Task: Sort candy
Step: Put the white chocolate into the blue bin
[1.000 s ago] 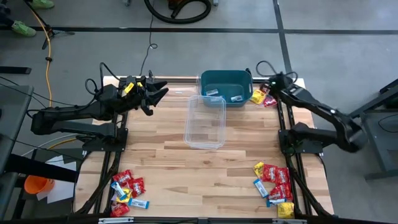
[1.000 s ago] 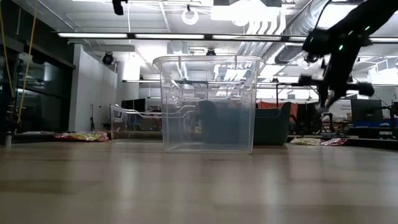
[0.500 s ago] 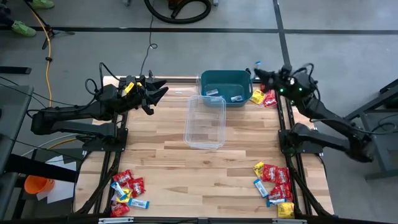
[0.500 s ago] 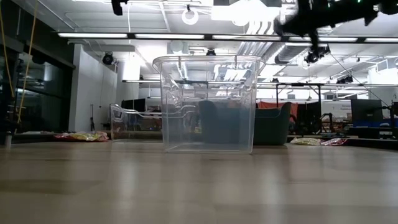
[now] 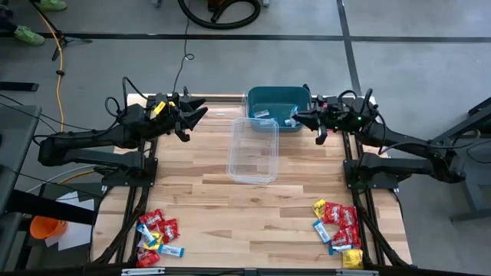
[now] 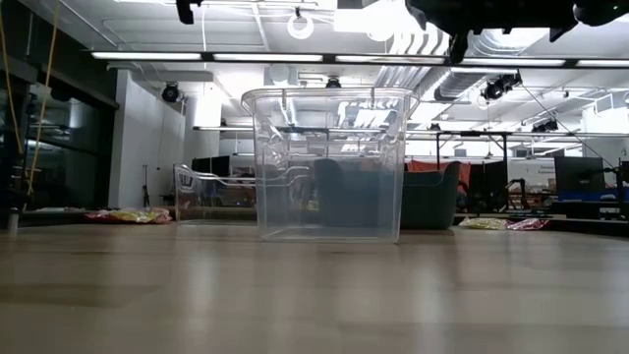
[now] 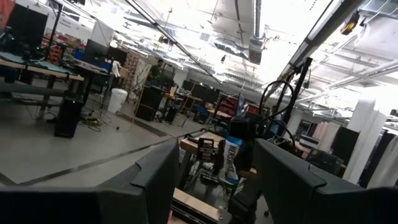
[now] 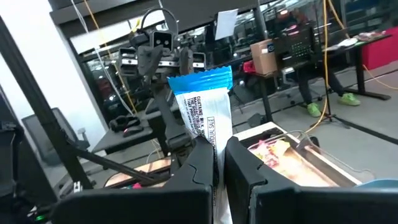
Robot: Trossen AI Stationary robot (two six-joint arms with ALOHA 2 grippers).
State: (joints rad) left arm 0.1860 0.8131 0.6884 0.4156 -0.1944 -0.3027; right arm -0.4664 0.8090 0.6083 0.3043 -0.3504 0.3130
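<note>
A clear plastic tub [image 5: 254, 149] stands at the centre of the wooden table [image 5: 207, 207], with a teal bin [image 5: 278, 105] just above it in the frame. An orange bucket [image 5: 46, 228] sits on the floor at lower left.

One camera looks straight down on the table [image 5: 253, 207]; another sits level at tabletop height. Both share the clear tub [image 5: 254, 149]. Wrist cameras peer out past their own jaws.
</note>
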